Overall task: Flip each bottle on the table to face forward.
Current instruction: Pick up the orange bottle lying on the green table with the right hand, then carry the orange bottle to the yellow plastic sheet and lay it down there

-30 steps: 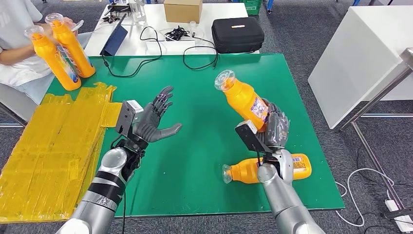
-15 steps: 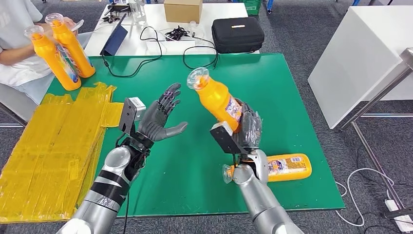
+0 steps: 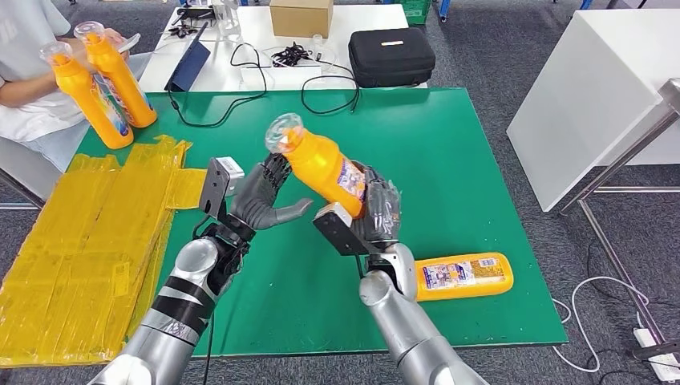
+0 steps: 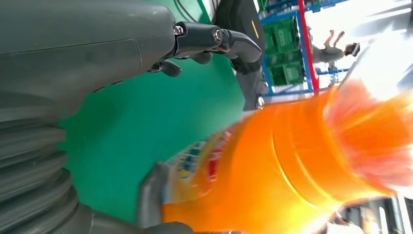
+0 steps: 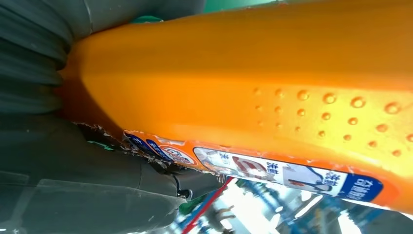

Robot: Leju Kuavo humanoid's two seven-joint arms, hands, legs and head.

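Bottles first: nearest, an orange plastic bottle [image 3: 465,276] lies on the green surface [image 3: 489,160]. Above it, the right hand [image 3: 377,215] grips a tilted orange detergent bottle [image 3: 321,167] beside the left hand [image 3: 258,199], fingers [image 3: 273,172] spread, holding nothing.

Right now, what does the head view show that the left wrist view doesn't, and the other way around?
Head view alone: the right hand gripping the held bottle low on its body, a second bottle lying on the green table, two more bottles standing at the far left corner, and yellow sheets.

Left wrist view alone: blue shelving with green crates in the background.

Both: the held bottle, the green table, and the left hand, open beside the bottle.
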